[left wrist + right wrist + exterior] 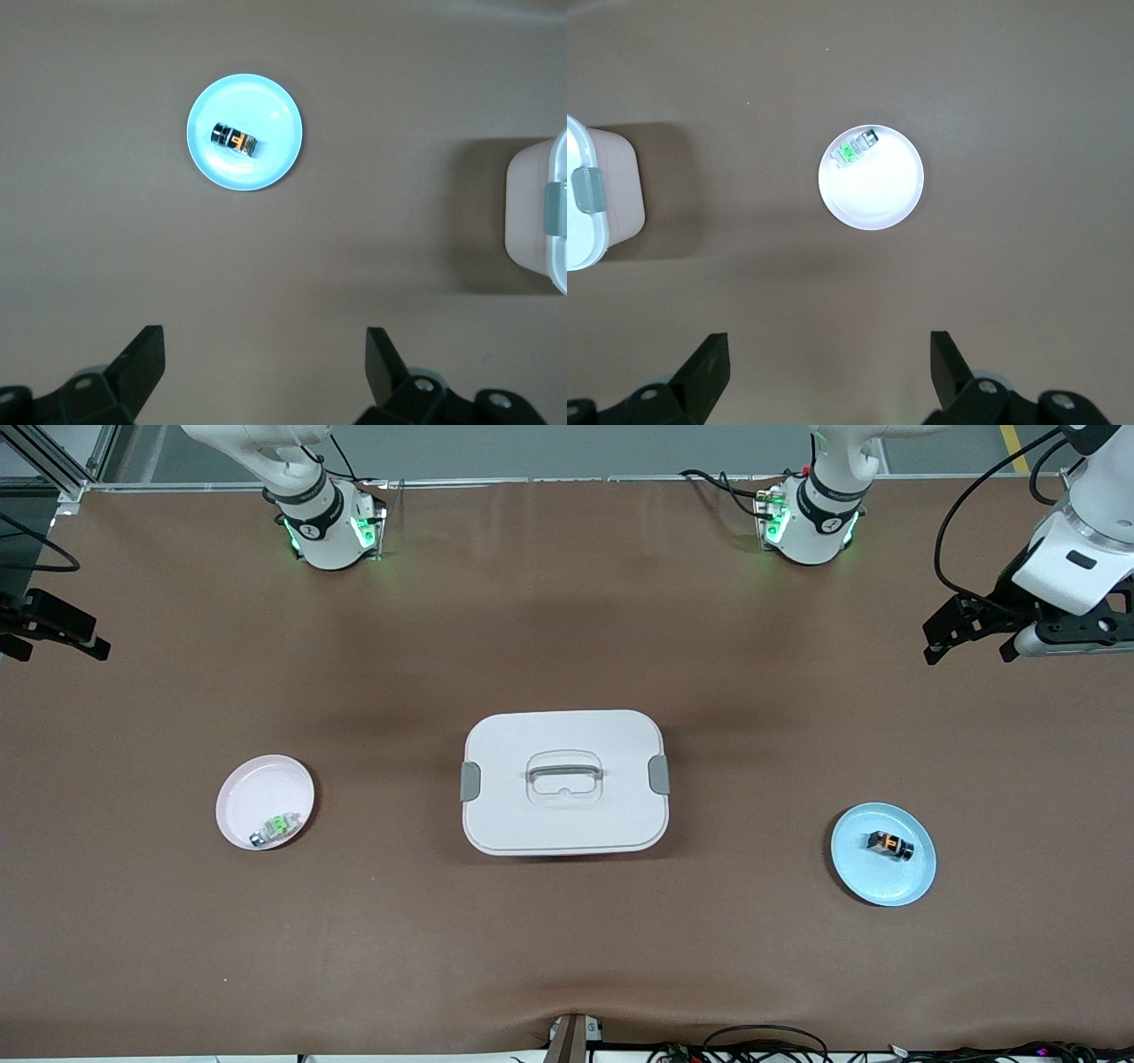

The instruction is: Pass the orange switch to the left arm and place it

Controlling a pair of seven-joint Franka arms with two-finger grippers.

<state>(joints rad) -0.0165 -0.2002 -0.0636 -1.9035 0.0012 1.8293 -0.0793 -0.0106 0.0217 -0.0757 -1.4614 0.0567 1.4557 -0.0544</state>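
The orange switch (889, 844), black with an orange cap, lies on its side on a blue plate (873, 877) toward the left arm's end of the table. It also shows in the left wrist view (235, 140). The white lidded box (564, 781) stands at the table's middle. My left gripper (967, 654) is open and empty, up in the air over bare table near the left arm's end. It shows in its own view (263, 345) with the jaws wide apart. My right gripper (58, 646) is open and empty, over the right arm's end, as its own view (828, 347) shows.
A pink plate (257, 788) toward the right arm's end holds a green-and-silver switch (273, 830), which also shows in the right wrist view (855, 148). The box's edge shows in both wrist views (536, 212) (598, 204). Cables lie along the table's near edge.
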